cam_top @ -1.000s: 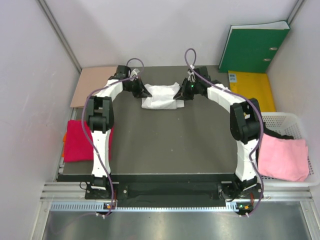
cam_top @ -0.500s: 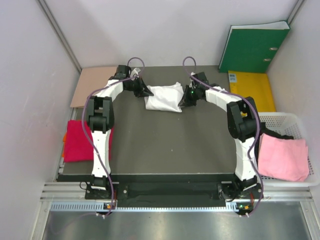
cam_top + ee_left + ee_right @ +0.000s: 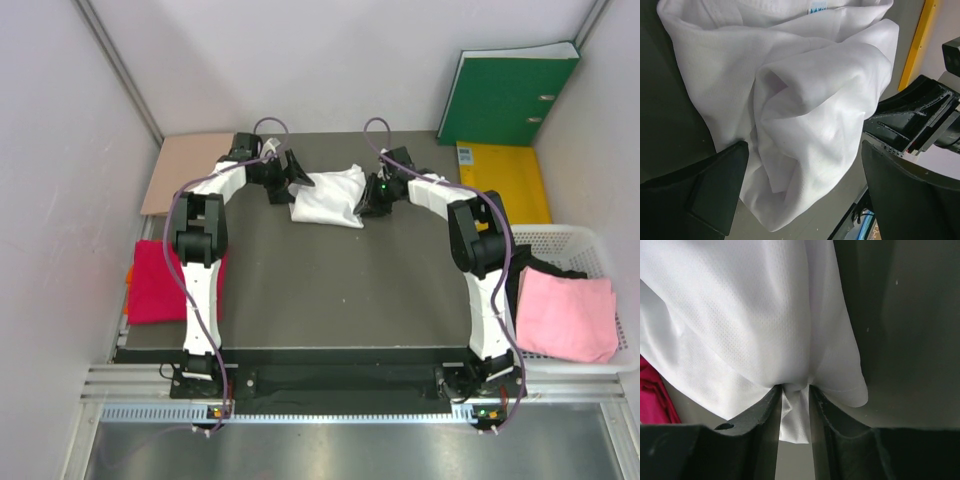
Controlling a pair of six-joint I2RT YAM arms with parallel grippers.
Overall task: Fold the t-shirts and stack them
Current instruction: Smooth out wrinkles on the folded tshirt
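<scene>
Starting at the left edge of the counter [image 3: 330, 290], the red t-shirt [image 3: 158, 282] lies flat in a rough rectangle, partly hanging past that edge and partly hidden by the left arm. It looks folded to you, but the view does not settle it.

At the middle of the far edge your left hand [image 3: 804, 147] is released. Its fingers stand wide apart on either side of the cloth and clamp nothing.

Between the two hands sits the white t-shirt [image 3: 328, 197], a rumpled heap with loose rolls and creases. Its blue neck label [image 3: 817, 7] shows at the top of the left wrist view. Judge it as gathered but not squarely folded.

Your right hand [image 3: 792, 390] is starting to open around a pinch of the white t-shirt's edge, and the fabric fans out from that nip.

Beyond the right edge, near the near right corner, the pink t-shirt [image 3: 566, 314] rests in the white basket [image 3: 560, 238] as a soft slab, again seemingly folded.

So you are roughly midway. Two shirts appear to be dealt with, though they lie well apart on opposite sides. The white one is the piece in hand and needs its folds flattened and squared. No stack exists yet, since the three shirts occupy three separate places. You have to finish the white fold and then bring all three together in one pile.
</scene>
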